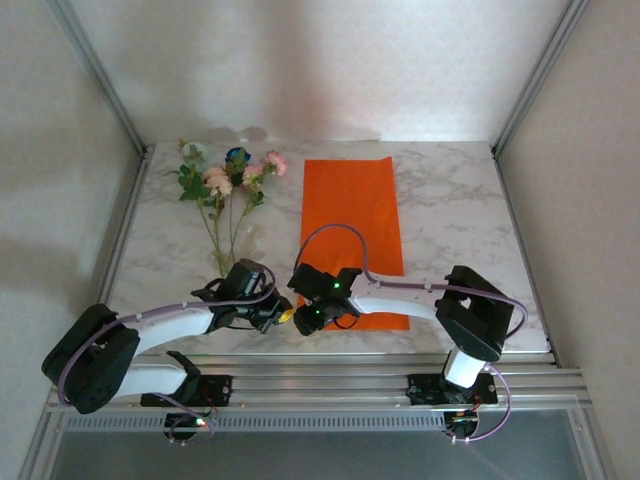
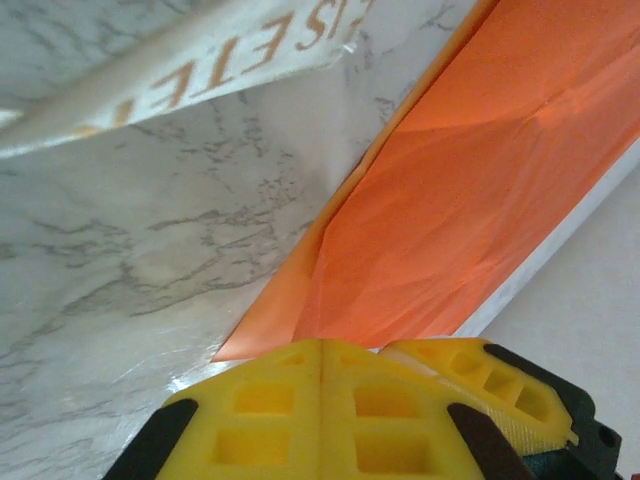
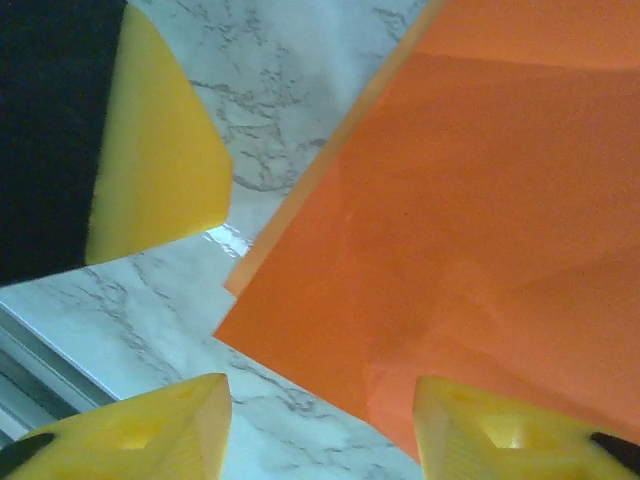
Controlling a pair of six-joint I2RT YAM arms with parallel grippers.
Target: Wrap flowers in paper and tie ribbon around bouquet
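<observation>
The left gripper (image 2: 320, 365) has its fingers pressed together and the right gripper (image 3: 320, 415) has them apart, both right at the near-left corner of the orange paper (image 1: 350, 215), which lies flat on the tabletop (image 1: 450, 220). A pale lettered ribbon (image 2: 190, 70) runs by the left one, can't tell if it's held. The flowers (image 1: 225, 185) lie far left, off the paper.

surface (image 1: 455, 215): white marble pattern, grey veins, glossy sheen | wall panels (image 1: 320, 60): pale, plain, closing in back and both sides | frame posts (image 1: 97, 75): silver aluminium, slanting up from rear corners | rails (image 1: 330, 385): ribbed aluminium, running along near edge
</observation>
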